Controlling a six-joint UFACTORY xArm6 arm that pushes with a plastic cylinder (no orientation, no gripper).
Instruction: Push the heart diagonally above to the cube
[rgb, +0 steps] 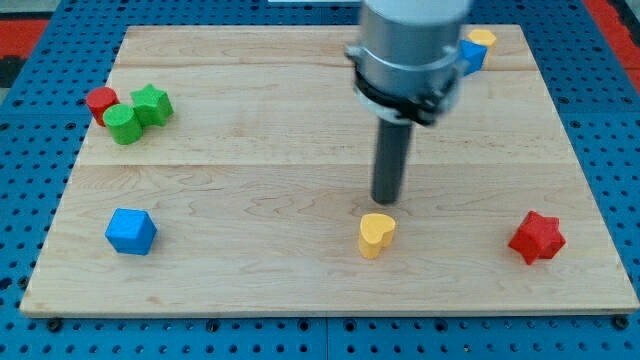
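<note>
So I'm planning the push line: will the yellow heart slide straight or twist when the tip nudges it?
The yellow heart looks rigid and squat, so it will probably slide flat rather than tip. Its lobed outline may make it twist if pushed off-centre. My tip is just above it in the view, slightly right, so some rotation seems likely.

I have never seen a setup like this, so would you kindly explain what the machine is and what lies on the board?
This is one camera's picture of a wooden board on a blue pegboard. The grey cylinder at the view's top is a robot arm; it has no gripper, only a dark rod. It holds nothing; it only pushes. My tip sits just above the yellow heart, toward the view's top. Low at the view's left lies a blue cube; at the right, a red star. Top left cluster: a red block, a green cylinder, a green star. Top right, a yellow block and a blue block, partly hidden.
</note>
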